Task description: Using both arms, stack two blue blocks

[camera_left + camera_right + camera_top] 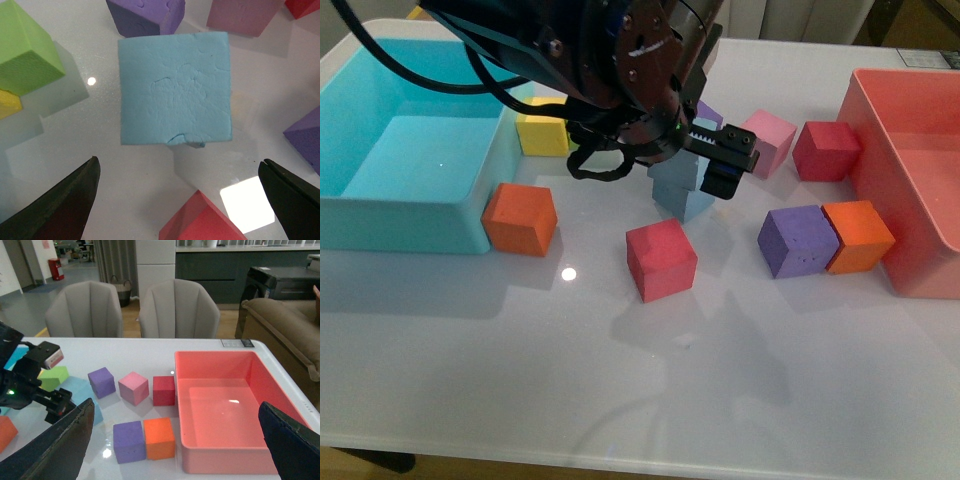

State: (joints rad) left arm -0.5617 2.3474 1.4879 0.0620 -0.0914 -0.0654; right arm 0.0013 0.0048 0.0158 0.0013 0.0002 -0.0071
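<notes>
A light sky-blue block (pixel 682 192) stands mid-table and looks about two cubes tall. In the left wrist view I look down on its top face (pixel 175 90); a sliver of another blue surface shows under one edge. My left gripper (pixel 708 160) hangs just above the blue block, open and empty, and shows in its wrist view (pixel 178 165) with both jaws clear of the block. My right gripper (pixel 176 407) is open, empty and raised well above the table; it is out of the front view. The blue block (pixel 82 390) shows partly behind the left arm.
A turquoise bin (pixel 410 215) stands at the left and a pink bin (pixel 905 280) at the right. A red cube (pixel 660 258) lies just in front of the blue block. Orange (pixel 520 218), yellow (pixel 542 132), purple (pixel 798 240), orange (pixel 858 235), pink (pixel 770 138) and red (pixel 825 150) cubes lie around.
</notes>
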